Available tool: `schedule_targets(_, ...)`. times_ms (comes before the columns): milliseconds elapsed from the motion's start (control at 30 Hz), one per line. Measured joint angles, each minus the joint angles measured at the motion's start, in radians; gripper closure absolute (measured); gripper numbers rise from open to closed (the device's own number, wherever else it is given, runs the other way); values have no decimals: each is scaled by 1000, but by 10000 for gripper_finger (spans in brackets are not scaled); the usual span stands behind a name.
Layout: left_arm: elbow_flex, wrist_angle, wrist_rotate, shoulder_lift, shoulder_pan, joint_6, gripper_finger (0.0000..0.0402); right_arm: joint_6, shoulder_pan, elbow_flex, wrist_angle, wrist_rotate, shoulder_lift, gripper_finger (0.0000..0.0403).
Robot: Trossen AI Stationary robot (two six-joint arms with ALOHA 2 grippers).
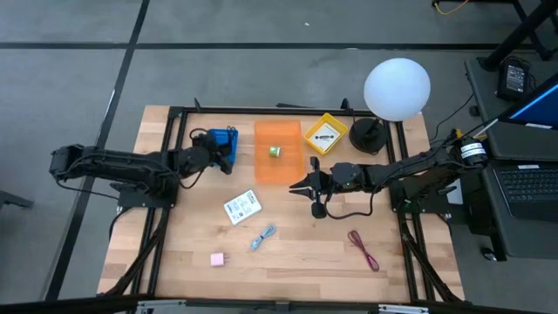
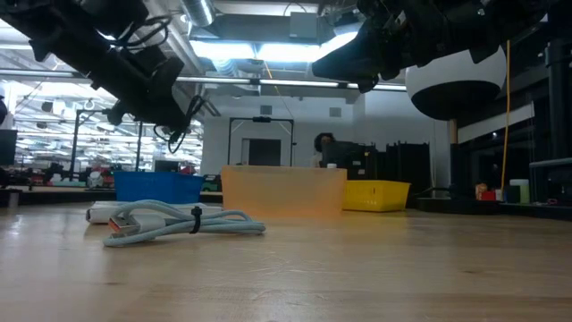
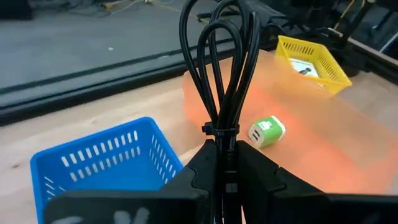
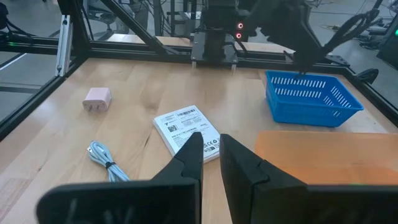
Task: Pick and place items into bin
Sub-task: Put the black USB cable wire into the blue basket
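Left hand (image 3: 227,180): fingers pressed together on a bundled black cord (image 3: 219,68); the loops stand up out of the grip, bound by a tie just above the fingertips. In the high view this hand (image 1: 228,157) is at the blue basket (image 1: 223,139).
Right hand (image 4: 210,155): fingers nearly together with a narrow gap, nothing between them. It hovers above the desk (image 1: 296,253) just beside the orange bin (image 1: 278,150), on that bin's near right corner (image 1: 305,187).
Containers: three, in a row at the far side of the desk: blue basket, orange bin, yellow basket (image 1: 325,133).
White printed packets: two; one flat on the desk (image 1: 242,206), one inside the yellow basket (image 1: 324,136).
Cubes: two; a pink cube (image 1: 217,259) near the front left of the desk, a greenish cube (image 1: 275,151) inside the orange bin.
Cords on the desk: two; a light-blue cord (image 1: 263,236) near the middle, a dark-red cord (image 1: 364,249) toward the right.
Lamp: one white globe lamp (image 1: 397,88) at the far right corner.
Hard to make out: print on both packets is unreadable; in the low view the orange bin's contents are hidden by its wall.
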Motion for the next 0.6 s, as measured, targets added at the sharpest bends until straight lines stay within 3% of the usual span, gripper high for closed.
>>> schedule_targets(200,82,-153,168,0,113,-36,366,2,0,0,0,0,0,368)
schedule_targets(400,222,-421,192,14,188,-37,366,26,0,0,0,0,0,368)
schedule_targets(600,310,-552,315,97,248,-24,366,26,0,0,0,0,0,368)
